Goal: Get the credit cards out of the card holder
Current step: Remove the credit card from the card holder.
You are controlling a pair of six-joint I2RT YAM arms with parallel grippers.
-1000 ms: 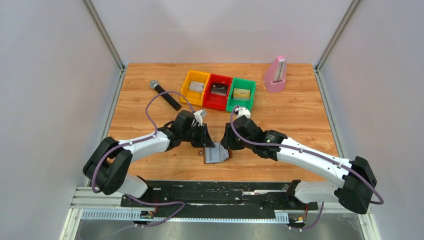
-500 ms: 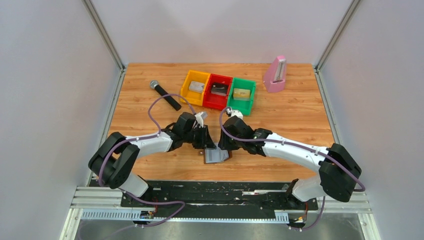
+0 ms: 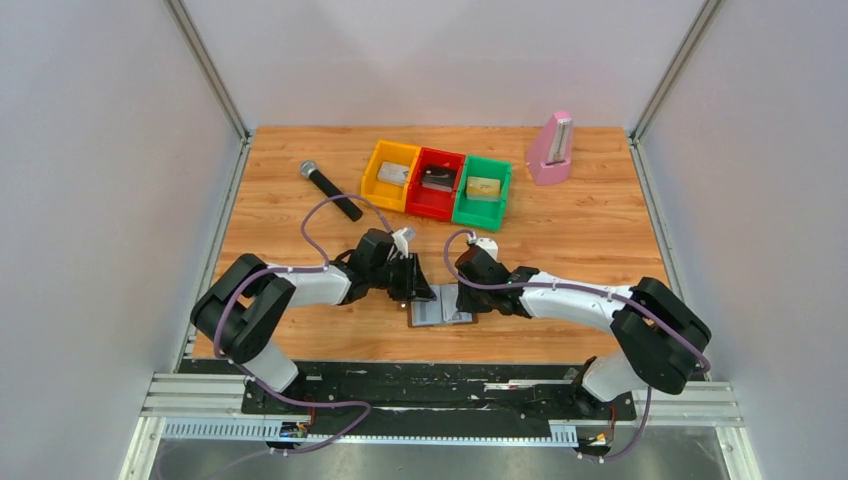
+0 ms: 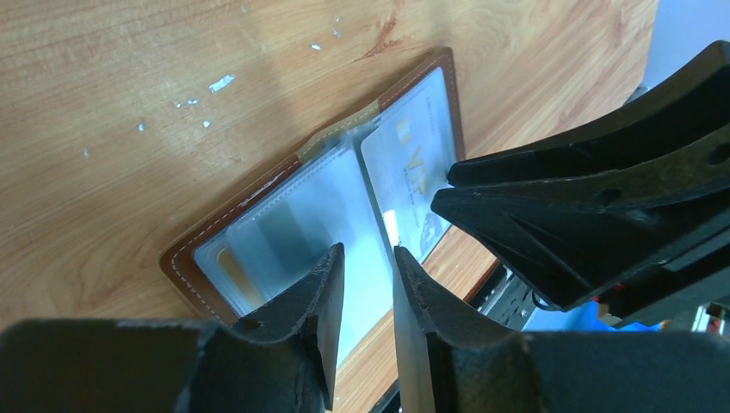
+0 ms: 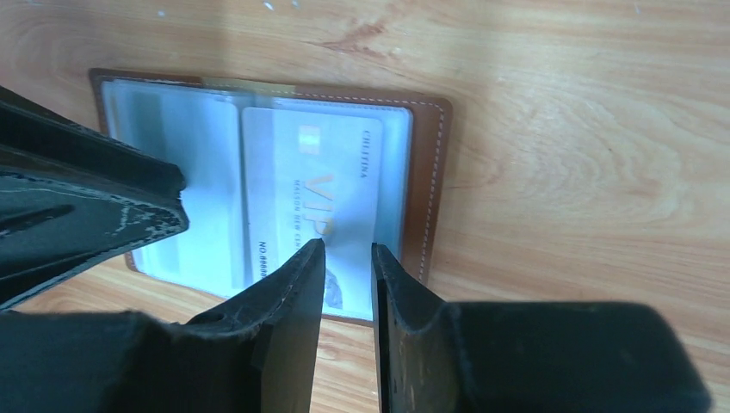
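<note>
Half-folded a second ago, the card holder (image 3: 440,306) is being laid flat, cards (image 5: 314,189) exposed; the left gripper (image 4: 363,275) and right gripper (image 5: 348,258) are being kept narrowly parted, empty.

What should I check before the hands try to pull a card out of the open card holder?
1. Card holder lies open on the table: ok.
2. VIP card visible in its sleeve: ok.
3. Left hand, jaws slightly apart, empty: ok.
4. Right hand over the VIP card, jaws slightly apart: ok.
5. Card edge already pinched: no.
6. Room between both hands: tight, not ok.
</note>
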